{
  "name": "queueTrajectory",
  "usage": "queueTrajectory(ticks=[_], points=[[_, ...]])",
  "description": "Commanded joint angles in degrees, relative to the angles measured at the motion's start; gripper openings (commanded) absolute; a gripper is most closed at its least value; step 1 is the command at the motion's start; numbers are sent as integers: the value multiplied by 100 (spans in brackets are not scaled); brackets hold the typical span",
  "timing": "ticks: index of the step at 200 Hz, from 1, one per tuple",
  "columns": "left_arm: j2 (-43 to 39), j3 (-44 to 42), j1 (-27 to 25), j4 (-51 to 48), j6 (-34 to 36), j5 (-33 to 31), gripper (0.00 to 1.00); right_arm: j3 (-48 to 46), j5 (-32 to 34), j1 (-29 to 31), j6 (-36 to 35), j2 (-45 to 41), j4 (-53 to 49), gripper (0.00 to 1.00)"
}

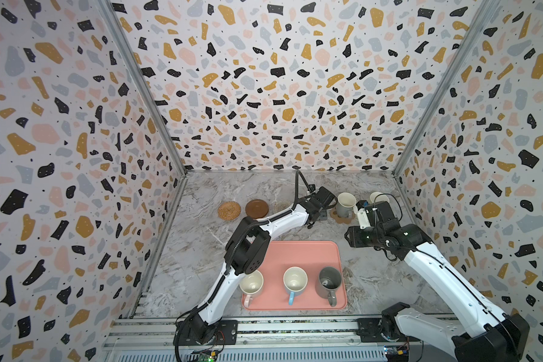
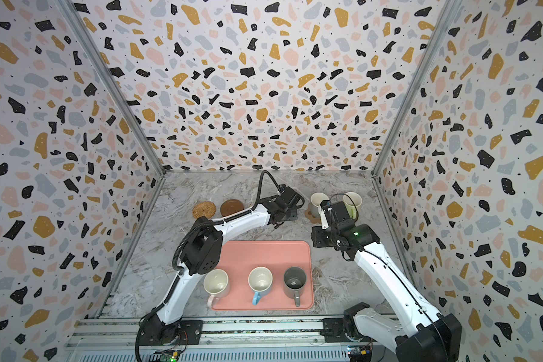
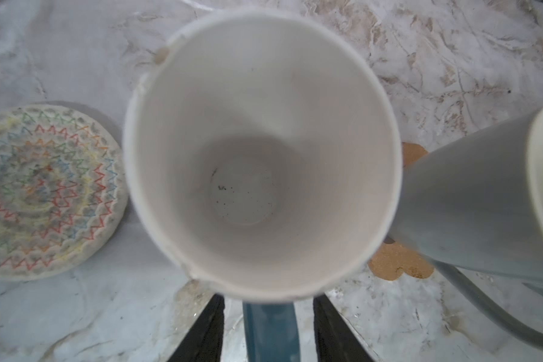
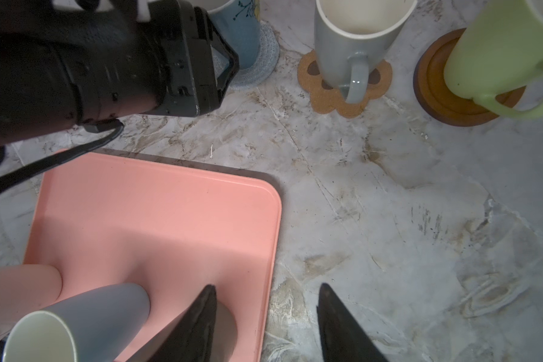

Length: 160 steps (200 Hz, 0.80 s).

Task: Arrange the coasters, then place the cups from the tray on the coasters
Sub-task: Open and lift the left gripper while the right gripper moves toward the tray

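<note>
In both top views: tray (image 1: pixel 295 250) behind both end effectors, carrying a pink mug (image 1: pixel 250 283), a light-blue mug (image 1: pixel 295 280) and a dark grey mug (image 1: pixel 329 280), all upright, handles pointing away from the coaster row. Bare to the left of the left end effector (image 1: pixel 322 214): orange round (image 1: pixel 229 210), brown disc (image 1: pixel 256 208), beige round (image 1: pixel 282 205). To its right: grey mug (image 1: pixel 345 203) on the paw coaster (image 1: pixel 335 217), then a green mug (image 1: pixel 377 196). Right end effector (image 1: pixel 351 236) hovering just off the tray's far right corner.

Left wrist view: straight down into the blue mug (image 3: pixel 261 156). Cream inside, dark specks on the bottom, thin rim. Blue handle (image 3: pixel 270 332) between the fingers (image 3: pixel 201 329), jaws parted, a gap on each side, nothing gripped.

Right wrist view: blue mug standing on the light-blue round (image 4: pixel 268 53), directly under the left end effector. Green mug on the second brown disc (image 4: pixel 433 94). Right end effector (image 4: pixel 267 286) half open and empty, one finger over the tray's edge, the other over bare worktop (image 4: pixel 389 203).

Judged from the glaze: stiff, fairly heavy, slick, easily chipped. Best pinched across the handle loop; lower gently and squarely. Woven rounds probably soft, light and apt to slide.
</note>
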Motion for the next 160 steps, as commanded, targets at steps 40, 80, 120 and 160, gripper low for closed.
queueTrajectory(ticks=[40, 80, 120, 160], points=[[-1070, -855, -14, 640, 230, 153, 54, 276, 134, -25, 130, -119, -327, 54], [-1756, -1396, -12, 814, 662, 175, 56, 352, 150, -26, 265, -117, -391, 54], [-2519, -2088, -10, 1072, 1224, 185, 58, 330, 193, -30, 454, -238, -450, 54], [-3417, -2976, 92, 1440, 1536, 108, 61, 255, 115, -17, 719, -346, -497, 54]])
